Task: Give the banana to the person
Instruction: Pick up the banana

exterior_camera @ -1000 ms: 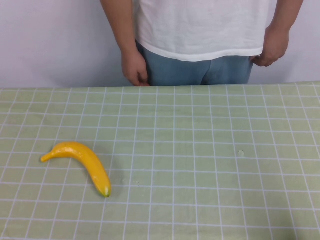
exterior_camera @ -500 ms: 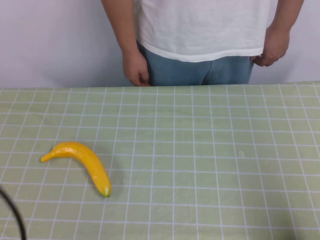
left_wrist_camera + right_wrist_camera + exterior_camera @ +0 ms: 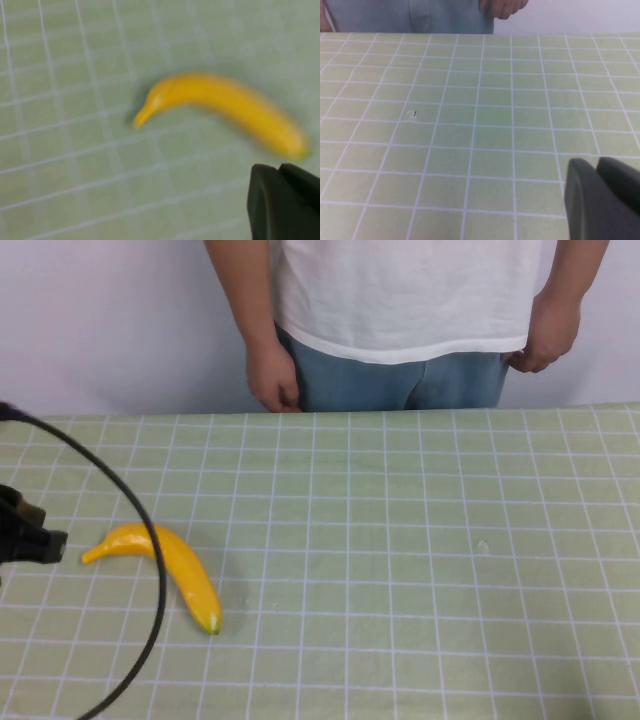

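High view, left gripper (image 3: 35, 540) beside banana (image 3: 170, 565), right gripper (image 3: 605, 200) out of view

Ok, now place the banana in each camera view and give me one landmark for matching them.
High view: the banana lies on the table's near left, just right of the left claw.
Left wrist view: banana fills the centre, beyond the claw's dark tip.
Right wrist view: no banana; the right claw shows at the corner.
Shared landmark: the green grid tablecloth.
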